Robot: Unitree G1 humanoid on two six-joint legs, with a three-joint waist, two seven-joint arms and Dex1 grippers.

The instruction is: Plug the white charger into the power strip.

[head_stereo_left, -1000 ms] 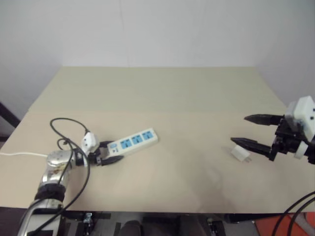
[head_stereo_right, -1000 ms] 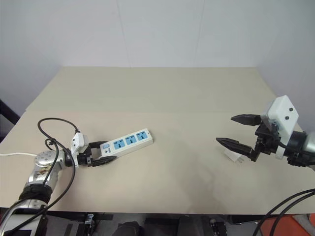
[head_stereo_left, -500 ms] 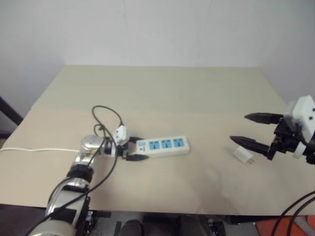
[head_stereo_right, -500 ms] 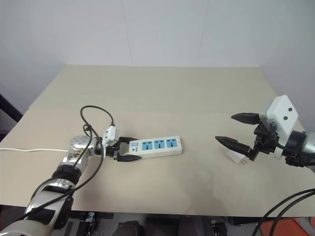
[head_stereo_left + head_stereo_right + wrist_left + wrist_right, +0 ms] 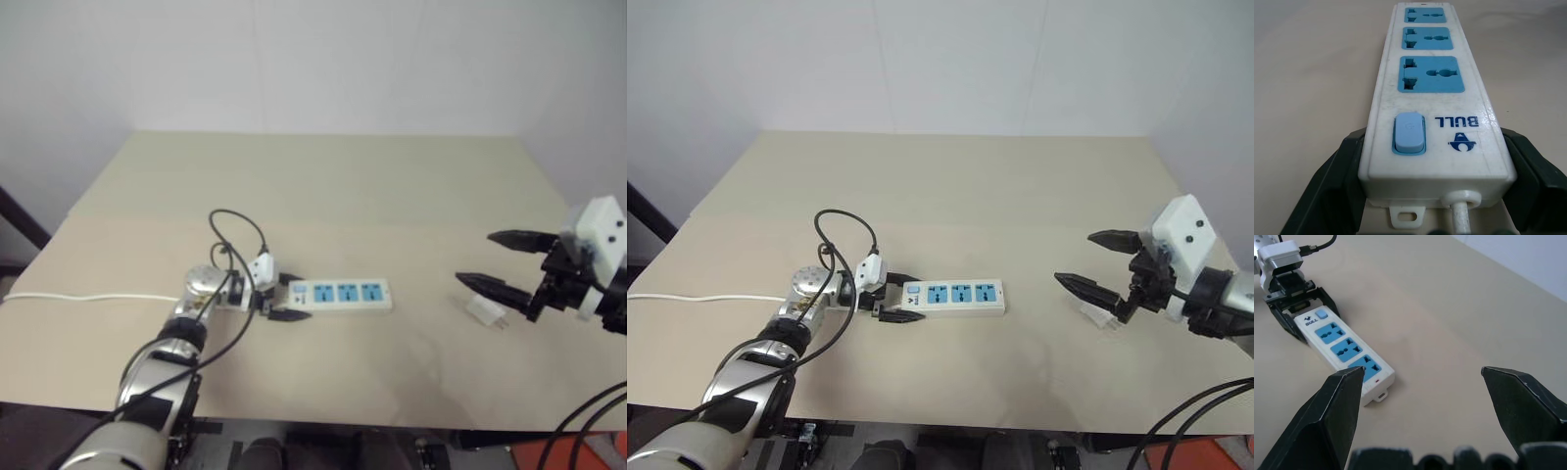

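Strip [image 5: 955, 297] lies flat on the table [image 5: 950, 186], its switch end pinched between the two black fingers of the left gripper [image 5: 894, 299], one finger [image 5: 1334, 188] on each long side. In the left wrist view the blue switch [image 5: 1409, 133] sits nearest the gripper, the three blue sockets [image 5: 1431, 74] run away from it in a row, and the cord [image 5: 1462, 218] leaves the gripped end back toward the wrist. From the head views the strip's long axis runs nearly straight left to right across the table, sockets facing up, its free end pointing toward the right arm.

The charger [image 5: 487, 310] lies on the table well apart from the strip, on the right side, just below the lower finger of the right gripper [image 5: 495, 262]. That gripper hangs above the table with its fingers spread wide, holding nothing, the tips pointing left toward the strip. The charger's prongs face right, angled toward the near edge of the table.
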